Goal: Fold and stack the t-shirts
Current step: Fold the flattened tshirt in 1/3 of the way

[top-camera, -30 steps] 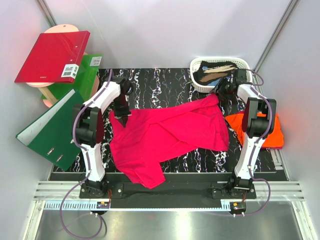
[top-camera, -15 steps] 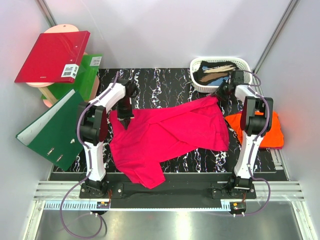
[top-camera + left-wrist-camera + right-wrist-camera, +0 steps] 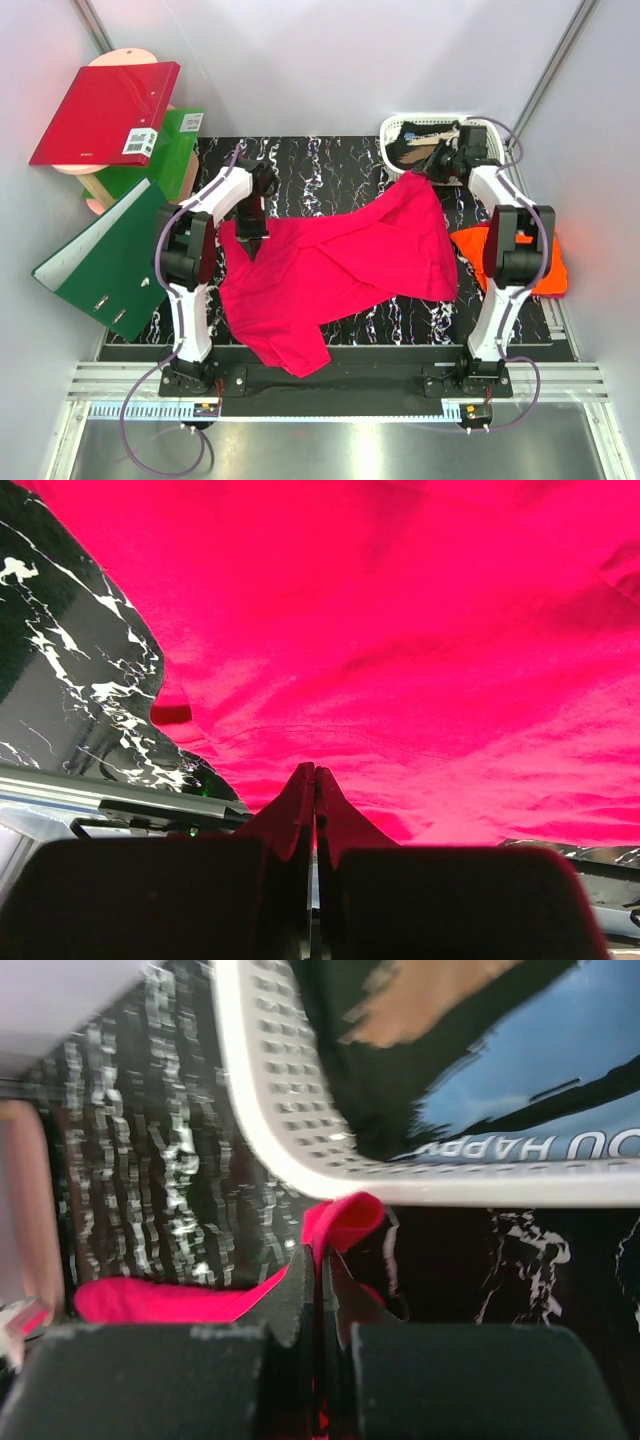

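Red binder, green binder left; white basket far right.

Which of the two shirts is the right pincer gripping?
The magenta-pink shirt, spread across the table: only the right pincer pinches its far right corner. The orange shirt lies bunched, untouched, at the right.

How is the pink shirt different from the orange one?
The pink shirt lies spread wide across the middle of the table, while the orange shirt sits bunched in a small heap near the right edge. Only the right hand pinches a far corner of the pink shirt, but no hand holds the orange shirt. Both are plain cloth, and neither is neatly folded yet.
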Available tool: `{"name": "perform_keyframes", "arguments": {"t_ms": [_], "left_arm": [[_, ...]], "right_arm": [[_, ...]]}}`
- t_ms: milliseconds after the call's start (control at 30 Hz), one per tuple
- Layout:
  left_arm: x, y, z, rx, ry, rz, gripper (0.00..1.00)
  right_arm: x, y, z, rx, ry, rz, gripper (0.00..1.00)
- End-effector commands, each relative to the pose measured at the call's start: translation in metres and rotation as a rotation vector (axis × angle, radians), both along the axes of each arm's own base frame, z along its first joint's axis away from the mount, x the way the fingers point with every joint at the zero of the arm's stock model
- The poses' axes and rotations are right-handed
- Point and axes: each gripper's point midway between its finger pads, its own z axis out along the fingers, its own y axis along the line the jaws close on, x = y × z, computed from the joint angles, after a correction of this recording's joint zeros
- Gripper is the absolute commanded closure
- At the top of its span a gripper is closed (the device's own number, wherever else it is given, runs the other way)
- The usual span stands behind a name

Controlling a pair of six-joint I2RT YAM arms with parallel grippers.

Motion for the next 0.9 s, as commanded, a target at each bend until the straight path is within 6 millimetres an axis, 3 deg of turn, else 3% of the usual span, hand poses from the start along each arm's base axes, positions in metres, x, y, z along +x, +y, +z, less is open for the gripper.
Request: {"name": "perform_keyframes", "arguments": {"t_ms": [0,267,400,533,600,633,700,733,767,867], "left_arm": [[-0.014,0.003,0.020,0.015,0.049,-0.022,1.00],[-0.010,0.001,0.017,0.005,0.047,-0.022,1.00],[-0.007,-0.001,0.017,0.000,0.039,-0.025,1.00],[-0.006,-0.002,0.017,-0.004,0.035,-0.023,1.00],[-0.005,-0.002,0.017,-0.004,0.032,-0.021,1.00],[-0.005,-0.002,0.018,-0.005,0.031,-0.020,1.00],[-0.004,-0.003,0.019,-0.008,0.023,-0.016,1.00],[-0.005,-0.003,0.019,-0.006,0.023,-0.017,1.00],[-0.005,-0.003,0.020,-0.006,0.021,-0.015,1.00],[-0.005,-0.003,0.020,-0.005,0.017,-0.009,1.00]], "right_arm": [[-0.015,0.003,0.068,-0.008,-0.156,0.037,0.98],[-0.080,-0.014,0.035,-0.106,0.048,-0.011,0.98],[-0.109,-0.017,-0.002,-0.118,0.221,-0.004,0.92],[-0.153,-0.019,-0.060,-0.137,0.555,0.019,0.87],[-0.171,-0.022,-0.074,-0.145,0.670,0.032,0.85],[-0.170,-0.024,-0.082,-0.158,0.703,0.028,0.73],[-0.179,-0.029,-0.087,-0.181,0.770,0.024,0.63],[-0.174,-0.031,-0.089,-0.196,0.773,0.016,0.47],[-0.174,-0.037,-0.089,-0.224,0.778,0.001,0.41],[-0.159,-0.046,-0.068,-0.272,0.699,-0.037,0.20]]}}
